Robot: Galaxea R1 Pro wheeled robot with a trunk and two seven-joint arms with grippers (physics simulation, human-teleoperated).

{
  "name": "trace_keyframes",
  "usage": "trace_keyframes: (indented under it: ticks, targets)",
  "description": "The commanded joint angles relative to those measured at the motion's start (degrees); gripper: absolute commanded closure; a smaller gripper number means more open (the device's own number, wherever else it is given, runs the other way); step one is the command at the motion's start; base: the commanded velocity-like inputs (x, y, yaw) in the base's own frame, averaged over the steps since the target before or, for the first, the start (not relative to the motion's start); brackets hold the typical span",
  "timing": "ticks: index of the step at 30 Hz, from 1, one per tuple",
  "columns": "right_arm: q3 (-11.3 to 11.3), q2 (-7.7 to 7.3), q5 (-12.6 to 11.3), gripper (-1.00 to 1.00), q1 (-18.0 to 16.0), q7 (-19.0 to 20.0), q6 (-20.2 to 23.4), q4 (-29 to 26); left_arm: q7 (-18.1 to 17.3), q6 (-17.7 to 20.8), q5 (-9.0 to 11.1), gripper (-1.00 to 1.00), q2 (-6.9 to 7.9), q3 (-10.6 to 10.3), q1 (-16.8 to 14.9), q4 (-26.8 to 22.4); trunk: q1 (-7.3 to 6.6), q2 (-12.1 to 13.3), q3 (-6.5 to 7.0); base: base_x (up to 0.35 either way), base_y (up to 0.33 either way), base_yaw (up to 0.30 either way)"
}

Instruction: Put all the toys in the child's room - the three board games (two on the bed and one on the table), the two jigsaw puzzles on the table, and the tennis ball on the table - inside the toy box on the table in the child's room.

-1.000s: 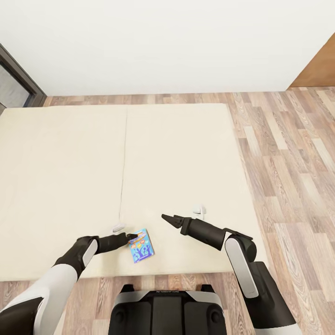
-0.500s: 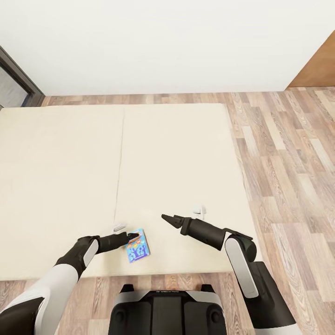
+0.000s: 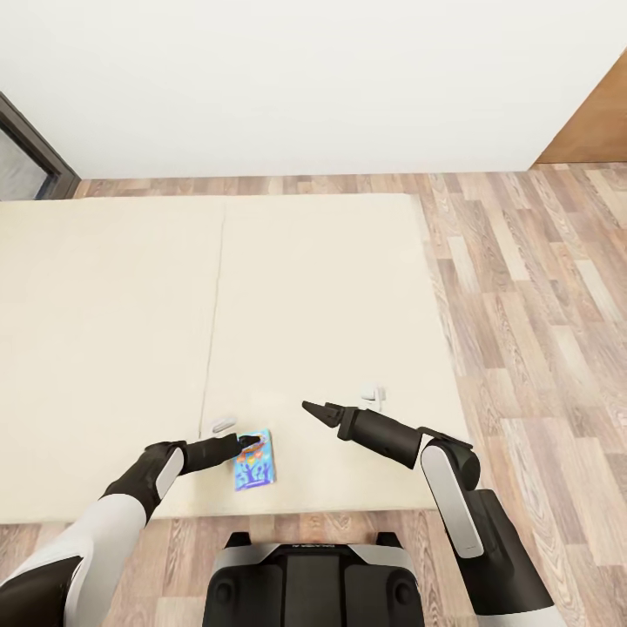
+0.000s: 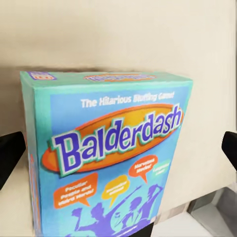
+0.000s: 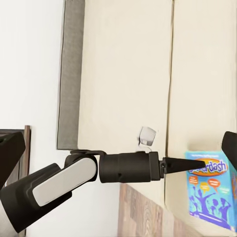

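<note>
Head view: left gripper (image 3: pixel 248 443) at board game (image 3: pixel 256 459) on bed (image 3: pixel 331 296) | grip state unclear | box stiff, light; take narrow sides

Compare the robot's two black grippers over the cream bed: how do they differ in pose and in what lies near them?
The left gripper sits at the top edge of the turquoise Balderdash board game box, which shows between its fingers in the left wrist view; the right gripper has cream bed under it and a small white object beside it. The left points towards the robot's right, the right towards its left. Both are black with narrow tips.
</note>
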Motion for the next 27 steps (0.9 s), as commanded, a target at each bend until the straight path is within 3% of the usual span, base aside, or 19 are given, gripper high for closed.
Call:
trace_keyframes:
  ticks: [1,16,27]
  targets:
    - [-0.1,0.03,-0.1,-1.0,0.0,0.1,0.3,0.0,-0.1,0.5,0.4,-1.0,0.0,0.2,0.0,0.0,0.02,-0.1,-0.05,0.0,-0.213,0.0]
    - [-0.1,0.03,-0.1,-1.0,0.0,0.1,0.3,0.0,-0.2,0.5,0.5,-1.0,0.15,0.2,0.0,0.0,0.02,-0.1,-0.05,-0.003,-0.134,0.0]
    - [0.0,0.03,0.0,-1.0,0.0,0.1,0.3,0.0,-0.1,0.5,0.5,-1.0,0.24,0.2,0.0,-0.1,0.02,-0.1,-0.05,-0.138,-0.017,0.0]
